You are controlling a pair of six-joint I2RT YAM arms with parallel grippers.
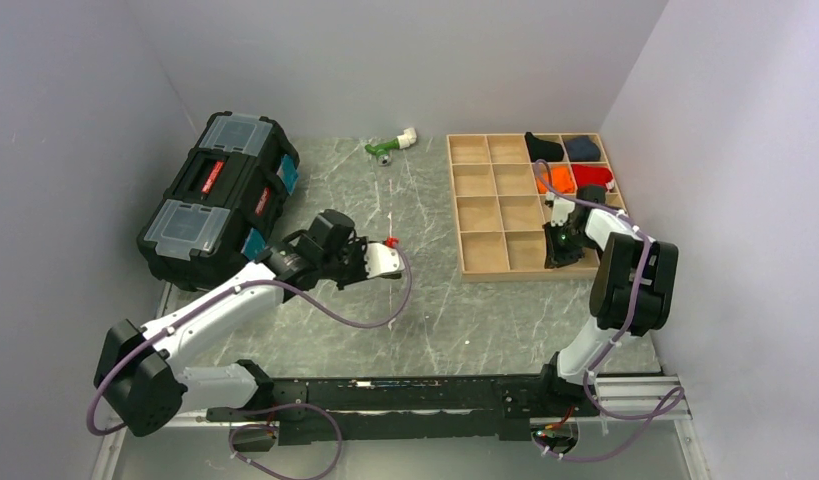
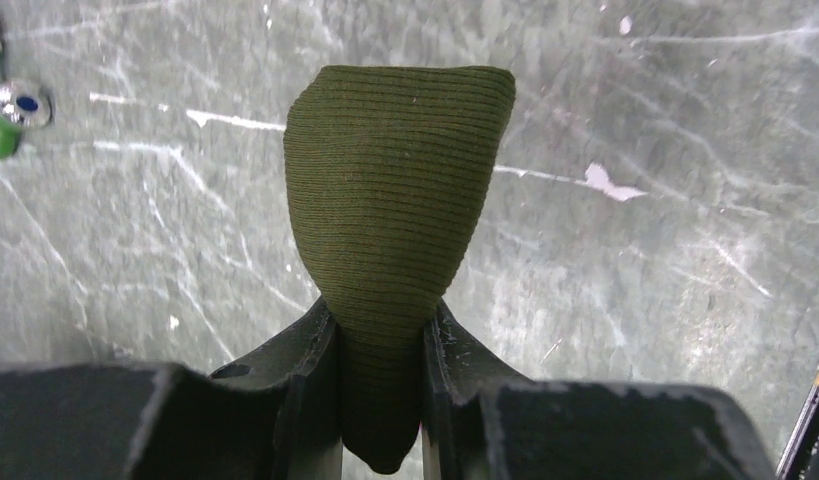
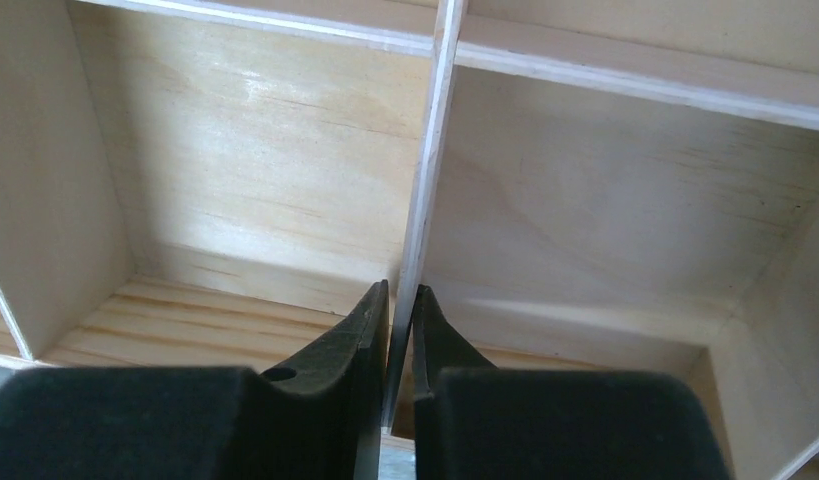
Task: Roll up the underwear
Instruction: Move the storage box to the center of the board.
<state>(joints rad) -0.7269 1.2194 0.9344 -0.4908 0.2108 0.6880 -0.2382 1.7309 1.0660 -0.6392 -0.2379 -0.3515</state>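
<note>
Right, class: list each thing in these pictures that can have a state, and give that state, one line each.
underwear: bunched up, clamped, not rolled.
left pincer: shut on the underwear.
right pincer: shut on the tray divider.
wooden tray: cloths in four far right cells.
toolbox: closed.

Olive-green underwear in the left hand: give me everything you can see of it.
The dark olive-green ribbed-knit underwear is bunched into a soft wedge. Its narrow end is pinched between the two black fingers of the left hand, and its wide end fans out beyond them with a roughly flat top edge. No waistband shows. It sits over the grey marbled table, without touching it.
</note>
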